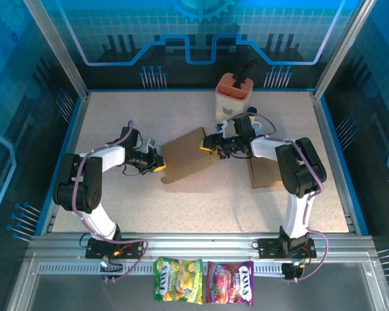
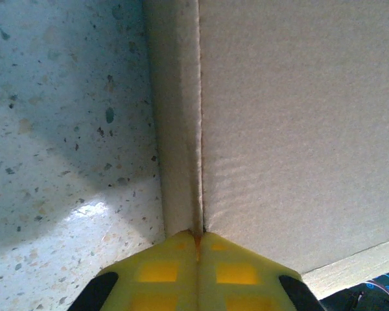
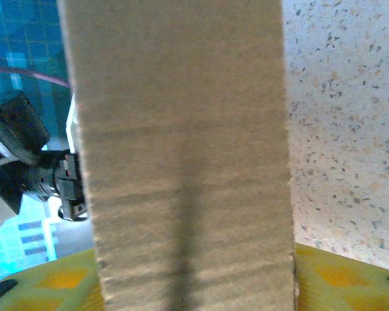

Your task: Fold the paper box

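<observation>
Paper box point(image 1: 189, 154), plain brown cardboard: we find the left gripper point(image 1: 157, 162) clamped tight on its left edge; the right gripper point(image 1: 209, 146) straddles the opposite edge, whether gripping we cannot tell.

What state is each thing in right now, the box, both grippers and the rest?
paper box: partly folded, not finished, spanning both grippers.
left gripper: shut on the box's left edge.
right gripper: astride the box's right end, grip unclear.
spare cardboard: lying flat, right of the box.
pink holder: upright at the back, with a dark item inside.
candy bags: lying side by side, labels up.
</observation>
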`<action>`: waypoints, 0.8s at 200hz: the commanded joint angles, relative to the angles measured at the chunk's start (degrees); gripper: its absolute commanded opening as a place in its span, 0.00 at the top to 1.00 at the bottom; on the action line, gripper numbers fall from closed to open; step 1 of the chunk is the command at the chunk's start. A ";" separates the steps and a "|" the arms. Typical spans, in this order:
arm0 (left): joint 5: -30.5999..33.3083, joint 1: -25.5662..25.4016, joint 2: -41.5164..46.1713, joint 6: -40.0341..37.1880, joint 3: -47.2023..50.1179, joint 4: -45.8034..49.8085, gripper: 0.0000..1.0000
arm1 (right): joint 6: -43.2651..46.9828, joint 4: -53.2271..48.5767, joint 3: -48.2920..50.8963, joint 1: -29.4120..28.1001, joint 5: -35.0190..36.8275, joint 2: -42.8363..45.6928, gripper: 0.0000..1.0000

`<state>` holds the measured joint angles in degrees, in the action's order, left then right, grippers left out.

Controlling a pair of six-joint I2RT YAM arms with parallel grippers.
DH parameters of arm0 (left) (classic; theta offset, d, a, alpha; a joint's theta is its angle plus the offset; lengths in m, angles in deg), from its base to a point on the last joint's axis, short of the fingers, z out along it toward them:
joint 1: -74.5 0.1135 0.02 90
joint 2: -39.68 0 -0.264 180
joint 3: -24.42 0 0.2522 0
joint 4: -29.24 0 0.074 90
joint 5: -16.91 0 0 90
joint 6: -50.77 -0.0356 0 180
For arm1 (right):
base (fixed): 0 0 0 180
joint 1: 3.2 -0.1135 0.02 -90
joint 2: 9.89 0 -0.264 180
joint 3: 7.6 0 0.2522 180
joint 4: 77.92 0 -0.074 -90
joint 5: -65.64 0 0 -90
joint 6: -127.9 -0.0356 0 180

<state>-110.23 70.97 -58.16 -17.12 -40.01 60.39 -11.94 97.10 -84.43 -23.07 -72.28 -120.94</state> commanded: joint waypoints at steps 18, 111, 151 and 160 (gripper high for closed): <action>0.38 0.45 0.98 -1.17 0.78 -2.03 0.88 | -6.67 5.46 1.15 -1.29 -0.79 0.55 0.49; 12.68 -10.64 26.49 -18.68 1.03 -9.06 0.51 | -24.20 -2.26 3.15 -0.62 3.44 6.07 0.56; 13.76 -20.36 31.96 -39.34 -1.50 0.45 0.32 | -34.57 -5.15 5.38 0.39 4.10 9.19 0.57; 12.85 -21.81 32.01 -44.73 -2.96 5.35 0.32 | -36.52 -5.58 5.72 0.45 3.87 9.72 0.57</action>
<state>-97.93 52.17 -26.97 -43.89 -39.73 55.49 -39.77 95.18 -80.10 -23.36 -68.83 -113.86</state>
